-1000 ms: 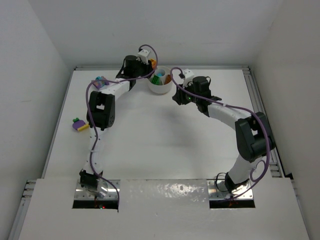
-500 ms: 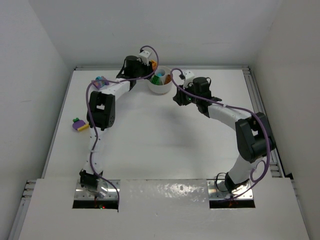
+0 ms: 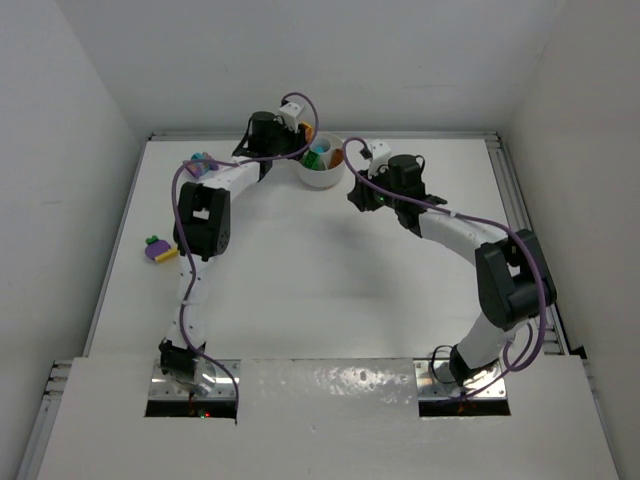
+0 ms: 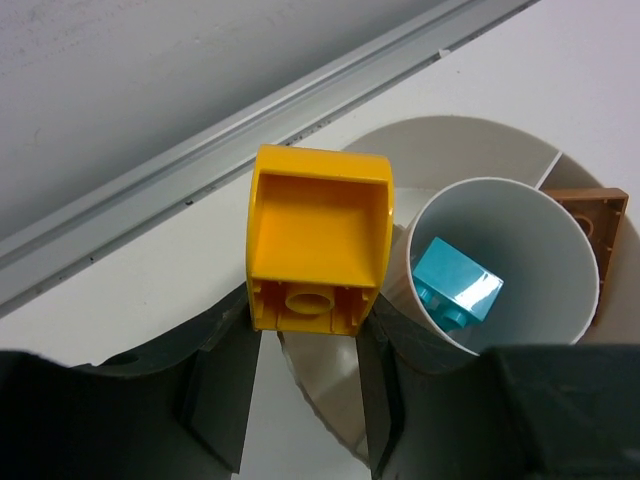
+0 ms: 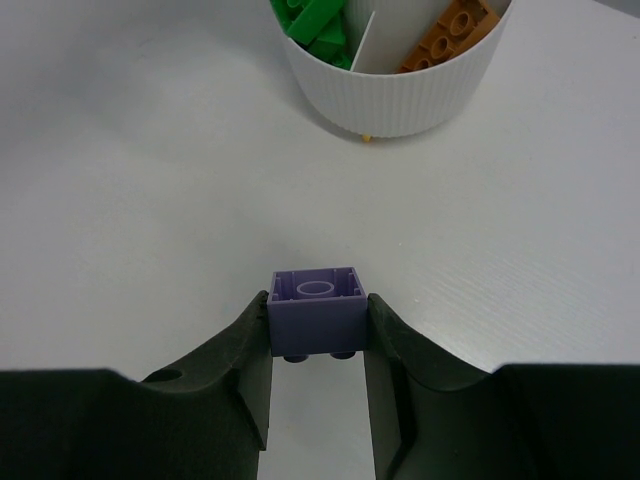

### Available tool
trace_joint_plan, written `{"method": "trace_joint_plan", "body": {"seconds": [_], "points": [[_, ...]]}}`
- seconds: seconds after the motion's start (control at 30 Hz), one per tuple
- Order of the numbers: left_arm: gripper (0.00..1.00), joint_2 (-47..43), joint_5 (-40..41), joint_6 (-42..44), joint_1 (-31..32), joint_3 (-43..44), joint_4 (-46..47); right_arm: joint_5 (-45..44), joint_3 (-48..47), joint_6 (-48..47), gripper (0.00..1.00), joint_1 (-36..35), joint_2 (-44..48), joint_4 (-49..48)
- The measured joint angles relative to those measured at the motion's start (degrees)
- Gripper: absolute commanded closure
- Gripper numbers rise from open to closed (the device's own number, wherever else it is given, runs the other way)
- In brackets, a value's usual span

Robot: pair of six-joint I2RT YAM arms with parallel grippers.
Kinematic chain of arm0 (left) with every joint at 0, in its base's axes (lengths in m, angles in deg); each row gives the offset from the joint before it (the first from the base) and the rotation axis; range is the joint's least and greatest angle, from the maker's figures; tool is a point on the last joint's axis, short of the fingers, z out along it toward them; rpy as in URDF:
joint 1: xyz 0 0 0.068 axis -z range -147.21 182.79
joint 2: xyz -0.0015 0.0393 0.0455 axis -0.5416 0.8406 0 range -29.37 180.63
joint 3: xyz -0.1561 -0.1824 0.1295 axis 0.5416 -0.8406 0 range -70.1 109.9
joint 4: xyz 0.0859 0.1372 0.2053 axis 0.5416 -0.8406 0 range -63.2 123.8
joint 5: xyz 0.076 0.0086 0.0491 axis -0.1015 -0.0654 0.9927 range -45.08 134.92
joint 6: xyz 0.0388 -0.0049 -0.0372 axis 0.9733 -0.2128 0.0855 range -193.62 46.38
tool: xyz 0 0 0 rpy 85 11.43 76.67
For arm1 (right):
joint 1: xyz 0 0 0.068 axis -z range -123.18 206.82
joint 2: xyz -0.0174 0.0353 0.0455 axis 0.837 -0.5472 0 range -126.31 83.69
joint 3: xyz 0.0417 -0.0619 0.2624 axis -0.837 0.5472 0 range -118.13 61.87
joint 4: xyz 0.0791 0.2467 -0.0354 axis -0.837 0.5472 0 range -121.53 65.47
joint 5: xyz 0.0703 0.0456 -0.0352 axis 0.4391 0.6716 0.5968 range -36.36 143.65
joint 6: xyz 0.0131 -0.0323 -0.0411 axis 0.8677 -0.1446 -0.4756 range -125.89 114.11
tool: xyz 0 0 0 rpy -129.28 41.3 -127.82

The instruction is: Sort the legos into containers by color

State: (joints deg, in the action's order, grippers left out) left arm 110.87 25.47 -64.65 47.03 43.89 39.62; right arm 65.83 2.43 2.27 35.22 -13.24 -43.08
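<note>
The round white dish (image 3: 320, 176) stands at the back of the table. My left gripper (image 4: 308, 320) is shut on a yellow brick (image 4: 318, 235) and holds it over the dish's outer rim (image 4: 330, 415), beside the central well, which holds a teal-blue brick (image 4: 456, 284). An orange brick (image 4: 600, 225) lies in a section at the right. My right gripper (image 5: 318, 335) is shut on a purple brick (image 5: 317, 308) above the table, short of the dish (image 5: 400, 85). Green bricks (image 5: 318, 20) and orange bricks (image 5: 452, 35) lie in its near sections.
A small pile of loose bricks (image 3: 158, 249), purple, yellow and green, lies at the table's left edge. More bricks (image 3: 200, 160) lie at the back left by the left arm. A metal rail (image 4: 250, 120) runs along the back wall.
The right arm has shifted slightly, its elbow lower and to the right. The left gripper stays at the dish.
</note>
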Motion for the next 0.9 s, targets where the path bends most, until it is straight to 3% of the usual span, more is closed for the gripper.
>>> {"method": "trace_joint_plan", "body": {"seconds": [0.4,0.63,0.9], "points": [[0.59,-0.74,-0.7,1.51,0.0,0.0,-2.12,-0.22,0.22,-0.79,1.0,0.0,0.98,-0.02],[0.92,-1.01,-0.9,2.49,0.0,-0.07,-2.23,-0.2,0.83,-0.92,1.0,0.0,1.55,-0.39],[1.0,-1.18,-1.16,2.54,0.0,-0.48,-2.01,-0.22,1.05,-1.27,1.0,0.0,2.05,-0.42]]}}
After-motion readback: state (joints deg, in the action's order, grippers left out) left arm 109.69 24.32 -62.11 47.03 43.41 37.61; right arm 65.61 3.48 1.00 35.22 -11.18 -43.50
